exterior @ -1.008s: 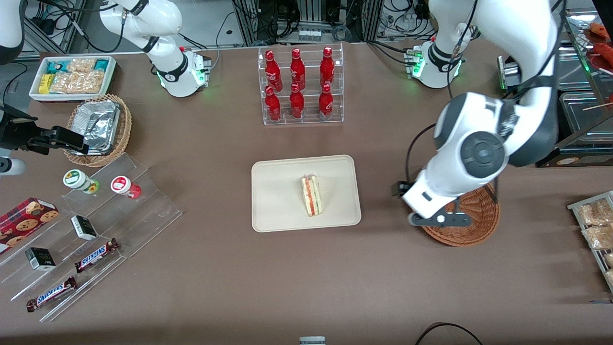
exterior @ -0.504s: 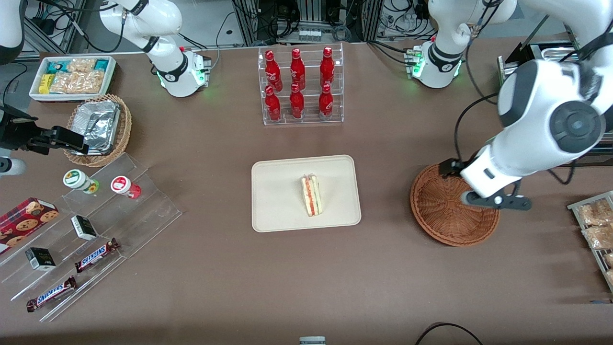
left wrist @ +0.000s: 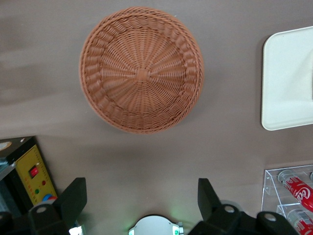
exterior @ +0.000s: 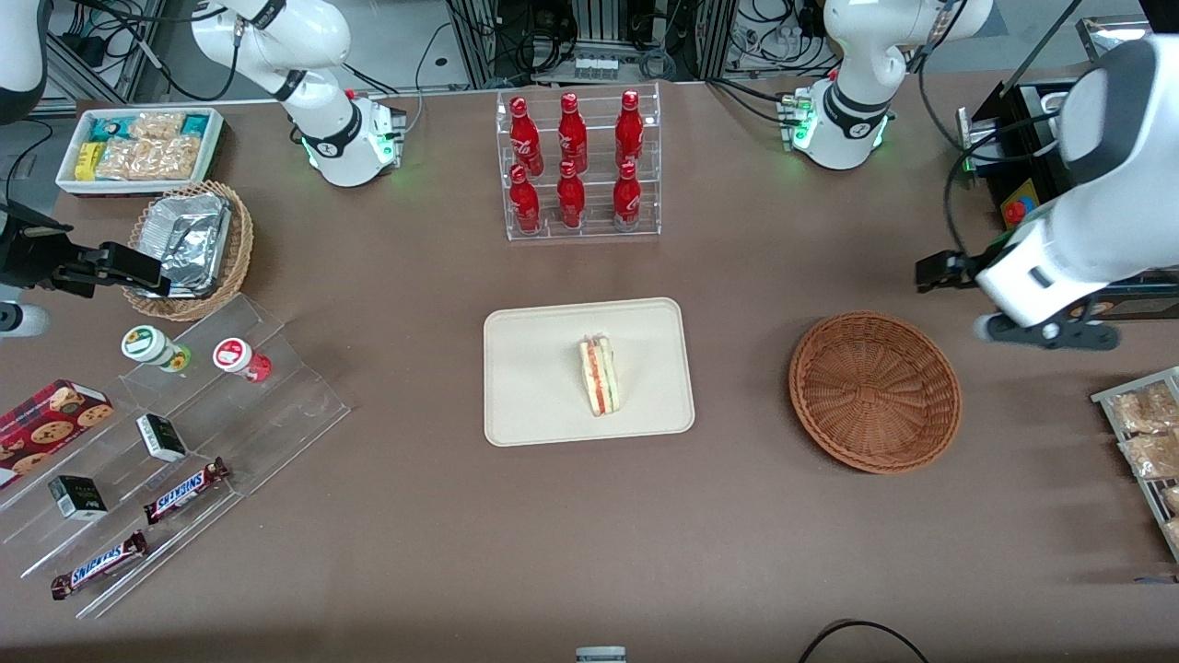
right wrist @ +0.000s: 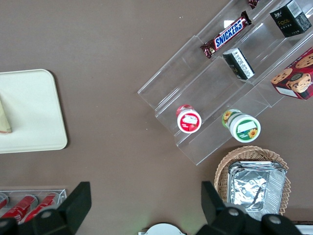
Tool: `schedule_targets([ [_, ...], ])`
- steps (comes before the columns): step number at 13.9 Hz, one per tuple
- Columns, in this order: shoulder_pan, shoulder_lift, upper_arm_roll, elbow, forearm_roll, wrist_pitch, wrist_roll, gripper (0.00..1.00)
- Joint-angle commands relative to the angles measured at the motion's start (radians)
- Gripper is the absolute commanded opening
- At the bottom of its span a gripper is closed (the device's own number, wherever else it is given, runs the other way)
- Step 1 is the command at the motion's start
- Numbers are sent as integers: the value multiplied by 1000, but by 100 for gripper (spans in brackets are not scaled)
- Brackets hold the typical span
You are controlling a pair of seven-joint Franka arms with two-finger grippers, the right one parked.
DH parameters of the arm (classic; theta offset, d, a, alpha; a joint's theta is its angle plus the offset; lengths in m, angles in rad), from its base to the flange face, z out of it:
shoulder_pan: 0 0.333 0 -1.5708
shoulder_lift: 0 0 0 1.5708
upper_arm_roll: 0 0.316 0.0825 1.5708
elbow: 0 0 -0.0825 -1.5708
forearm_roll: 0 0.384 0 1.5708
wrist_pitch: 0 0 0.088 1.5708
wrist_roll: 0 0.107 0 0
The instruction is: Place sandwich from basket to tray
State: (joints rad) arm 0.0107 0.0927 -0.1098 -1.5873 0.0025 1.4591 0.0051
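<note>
The sandwich (exterior: 599, 376) lies on the cream-beige tray (exterior: 539, 414) near the middle of the brown worktop (exterior: 589, 552), its red and green filling layers facing up along the cut edge, set about at the centre of the tray. The round reddish-brown basket sits on the worktop well apart from the tray, toward the working arm's end, and nothing is in it; the left wrist view looks straight down into its bare woven bottom (left wrist: 142, 76), with a corner of the tray (left wrist: 288, 83) at the frame's edge. The left arm's end effector (exterior: 1045, 333) hangs above the worktop, off the basket's rim and farther from the front camera than the basket, toward the working arm's end. In the left wrist view its two dark fingers (left wrist: 73, 198) stand wide apart with only bare worktop between them, gripping nothing. An acrylic rack of red cola bottles (exterior: 576, 166) stands farther from the front camera than the tray.
</note>
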Motion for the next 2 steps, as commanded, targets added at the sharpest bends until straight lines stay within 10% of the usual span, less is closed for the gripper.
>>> schedule_targets([
  [1, 31, -59, -25, -22, 27, -28, 12, 100],
  [2, 32, -62, -25, -22, 27, -31, 12, 100],
])
